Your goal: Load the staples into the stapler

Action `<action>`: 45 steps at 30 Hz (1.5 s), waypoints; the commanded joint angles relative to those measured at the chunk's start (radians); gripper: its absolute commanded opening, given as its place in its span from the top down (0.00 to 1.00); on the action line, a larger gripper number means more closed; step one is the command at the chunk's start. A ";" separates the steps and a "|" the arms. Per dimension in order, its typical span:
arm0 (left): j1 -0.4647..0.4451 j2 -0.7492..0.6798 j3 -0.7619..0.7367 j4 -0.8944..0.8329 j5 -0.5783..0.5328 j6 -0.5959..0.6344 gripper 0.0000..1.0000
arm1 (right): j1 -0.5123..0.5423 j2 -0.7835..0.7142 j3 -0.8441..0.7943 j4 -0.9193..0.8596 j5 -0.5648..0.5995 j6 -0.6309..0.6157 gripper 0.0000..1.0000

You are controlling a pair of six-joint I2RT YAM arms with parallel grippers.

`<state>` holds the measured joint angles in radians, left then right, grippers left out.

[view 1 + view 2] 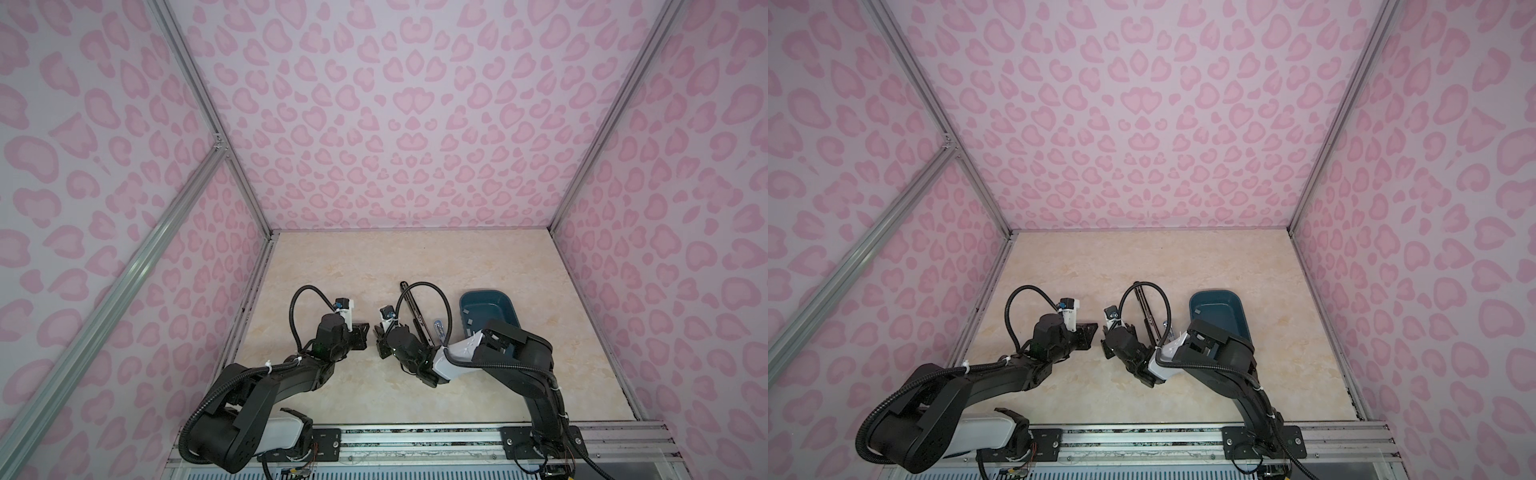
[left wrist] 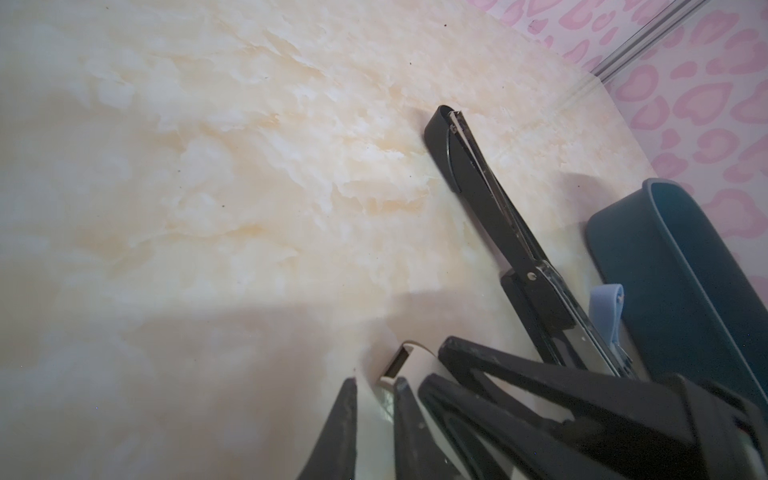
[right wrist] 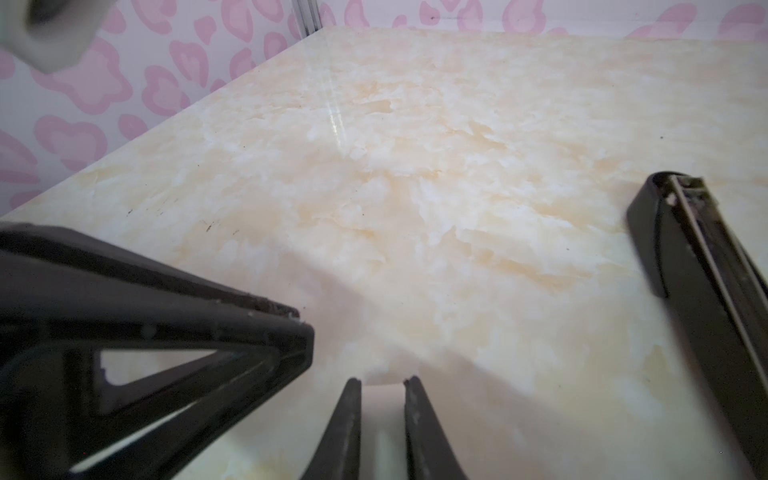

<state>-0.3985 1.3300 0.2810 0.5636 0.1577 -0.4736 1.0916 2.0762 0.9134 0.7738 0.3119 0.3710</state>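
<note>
A small pale pink stapler [image 2: 409, 359] hangs low over the table between my two grippers; a dark slot shows at its end. My left gripper [image 2: 376, 380] is part open and empty, close to one side of it. My right gripper [image 3: 382, 380] is shut on the same pale body from the opposite side. In both top views the two grippers [image 1: 362, 336] [image 1: 379, 334] meet tip to tip at mid table, and the stapler is hidden between them. The staples [image 1: 466, 309] lie as small grey strips in the teal tray [image 1: 498, 296] to the right.
A long black stapler [image 1: 413, 309] lies folded open on the table just right of the grippers, its metal channel up [image 2: 478, 166]. A small blue stapler [image 1: 439, 329] lies between it and the tray. Pink patterned walls close in three sides.
</note>
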 commanded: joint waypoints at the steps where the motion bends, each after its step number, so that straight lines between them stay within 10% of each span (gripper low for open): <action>1: 0.001 0.002 -0.008 0.067 0.012 0.003 0.80 | 0.014 0.045 -0.026 -0.112 -0.022 0.025 0.79; 28: 0.000 0.031 0.011 0.087 0.049 0.000 0.80 | -0.023 -0.065 -0.016 -0.176 0.010 0.066 0.74; 45: 0.000 -0.047 0.030 0.036 0.056 0.010 0.79 | -0.026 -0.283 -0.038 -0.338 0.043 0.017 0.53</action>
<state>-0.3996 1.3067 0.2955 0.5961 0.2016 -0.4728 1.0645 1.8427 0.8909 0.5087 0.3233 0.4068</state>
